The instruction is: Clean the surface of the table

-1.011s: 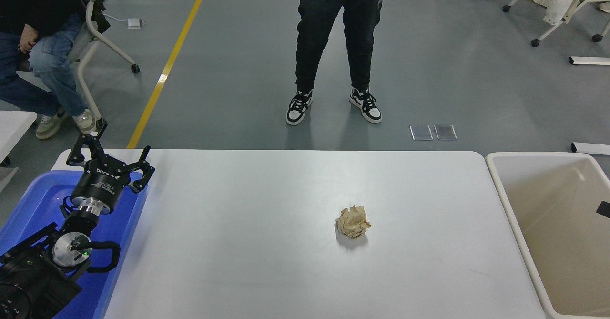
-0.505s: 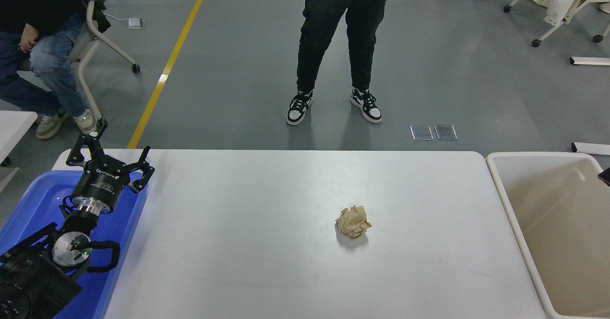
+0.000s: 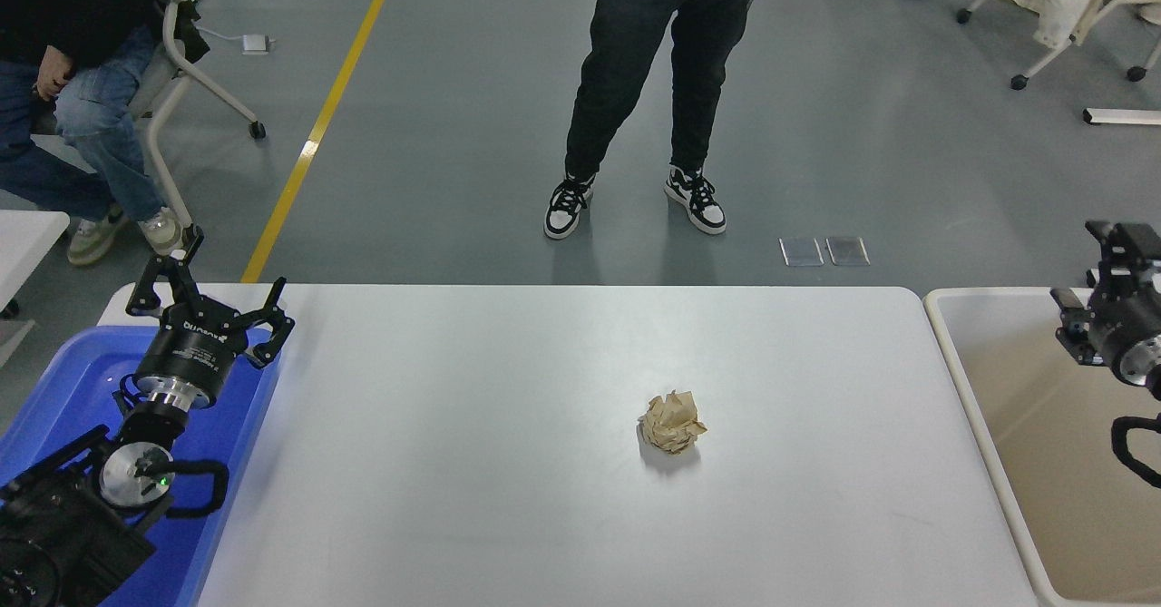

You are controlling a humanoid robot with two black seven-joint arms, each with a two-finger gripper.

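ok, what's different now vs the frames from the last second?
The right hand has come into view at the right edge, over the cream bin; a second ago only a dark sliver showed there. It holds nothing, and whether it is open is unclear. The standing person shifted slightly right. Unchanged: the crumpled paper ball on the table surface, and the left hand parked open over the blue tub.

obstacle: crumpled tan paper ball (image 3: 672, 422) at 4 o'clock of centre | white matte table surface (image 3: 472, 444) bare around it

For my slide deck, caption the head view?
Crumpled paper ball on the white table; right gripper entering over the cream bin.
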